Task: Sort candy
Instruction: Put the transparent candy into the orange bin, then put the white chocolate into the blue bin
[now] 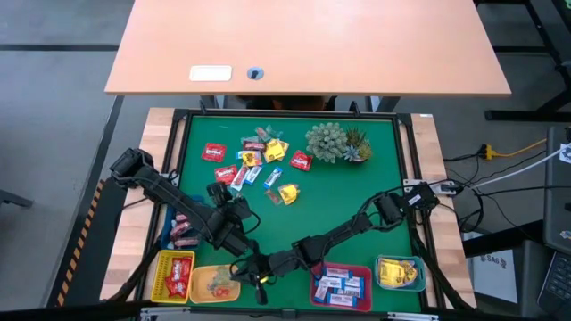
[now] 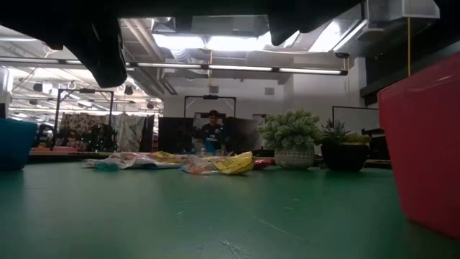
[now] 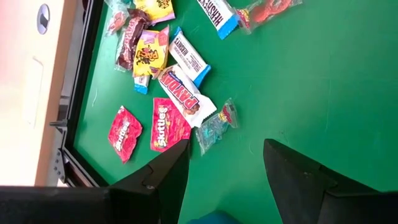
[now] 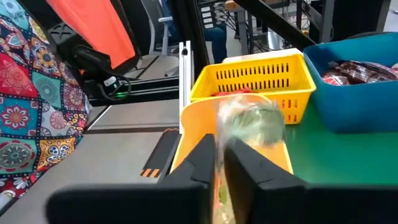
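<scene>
At the near edge of the green surface (image 1: 375,178), the right claw (image 4: 219,163) hangs over the orange tray (image 1: 201,283), its fingers pinched narrow on a clear-wrapped candy (image 4: 249,121). Beside that tray sits the yellow tray (image 4: 249,78) at the near left corner. The left claw (image 3: 225,180) hovers a little farther in on the left side, fingers wide and holding nothing. Loose candy (image 1: 259,160) lies scattered toward the far edge, left of the plant (image 1: 335,143).

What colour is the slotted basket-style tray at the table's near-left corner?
Yellow. The slotted tray shows best in the right wrist view; red candy lies inside it.
</scene>
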`<state>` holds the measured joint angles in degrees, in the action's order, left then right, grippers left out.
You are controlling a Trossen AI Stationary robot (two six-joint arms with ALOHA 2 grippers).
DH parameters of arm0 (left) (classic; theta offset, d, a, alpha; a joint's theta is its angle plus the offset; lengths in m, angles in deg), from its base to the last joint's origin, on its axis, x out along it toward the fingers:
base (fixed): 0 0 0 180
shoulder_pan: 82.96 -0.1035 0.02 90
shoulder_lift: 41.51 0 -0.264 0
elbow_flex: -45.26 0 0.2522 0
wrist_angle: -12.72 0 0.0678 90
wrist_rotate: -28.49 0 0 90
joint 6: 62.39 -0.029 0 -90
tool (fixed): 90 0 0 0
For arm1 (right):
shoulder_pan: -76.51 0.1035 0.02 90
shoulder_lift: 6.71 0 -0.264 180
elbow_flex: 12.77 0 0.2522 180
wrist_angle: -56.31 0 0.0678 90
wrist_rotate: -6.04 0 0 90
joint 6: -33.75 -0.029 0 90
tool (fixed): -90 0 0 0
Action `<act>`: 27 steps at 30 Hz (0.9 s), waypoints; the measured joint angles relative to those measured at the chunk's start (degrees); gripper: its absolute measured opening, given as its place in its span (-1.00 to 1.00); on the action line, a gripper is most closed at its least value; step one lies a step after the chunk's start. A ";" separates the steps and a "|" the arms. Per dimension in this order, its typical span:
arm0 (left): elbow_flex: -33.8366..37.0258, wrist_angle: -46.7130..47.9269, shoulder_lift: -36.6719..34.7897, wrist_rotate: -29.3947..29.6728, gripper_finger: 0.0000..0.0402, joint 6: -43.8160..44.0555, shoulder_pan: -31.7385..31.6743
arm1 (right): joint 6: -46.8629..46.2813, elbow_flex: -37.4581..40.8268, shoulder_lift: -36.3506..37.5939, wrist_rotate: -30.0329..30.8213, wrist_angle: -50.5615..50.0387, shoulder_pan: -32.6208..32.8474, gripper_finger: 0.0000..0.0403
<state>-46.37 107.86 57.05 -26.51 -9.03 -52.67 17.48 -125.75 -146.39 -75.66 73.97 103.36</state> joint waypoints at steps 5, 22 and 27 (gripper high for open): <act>0.00 -0.02 0.00 -0.01 -0.05 0.00 0.00 | 0.00 0.00 0.00 -0.29 -0.39 0.09 -0.52; 0.00 -5.21 0.00 -3.02 -0.05 0.35 0.00 | 1.12 0.00 4.61 -12.82 -8.88 0.61 -0.15; 0.00 -9.25 0.00 -3.03 -0.05 0.61 -0.17 | 6.60 0.02 11.07 -10.74 -25.52 2.16 -0.15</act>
<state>-46.37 98.62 57.05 -29.53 -8.42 -52.85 24.07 -125.73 -135.32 -86.40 48.44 105.52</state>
